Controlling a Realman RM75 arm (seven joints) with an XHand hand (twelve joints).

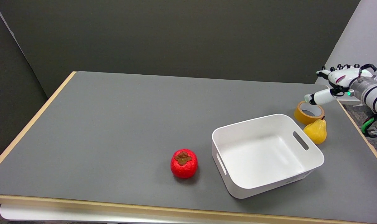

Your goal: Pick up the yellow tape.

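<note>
The tape (308, 112) lies flat on the worktop (113, 124) at two o'clock of the bin (266, 155), just beside the pear (316, 131). The right hand (337, 82) hovers above it, fingers (319, 97) spread, holding nothing. The roll looks light, stiff and smooth; pinching its wall through the core should hold best.

Grey table (113, 124) w/ wood edge, dark walls (176, 34).

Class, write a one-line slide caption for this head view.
White robot right hand hovers open above the yellow tape roll, beside a yellow pear, white plastic bin and red persimmon.
</note>
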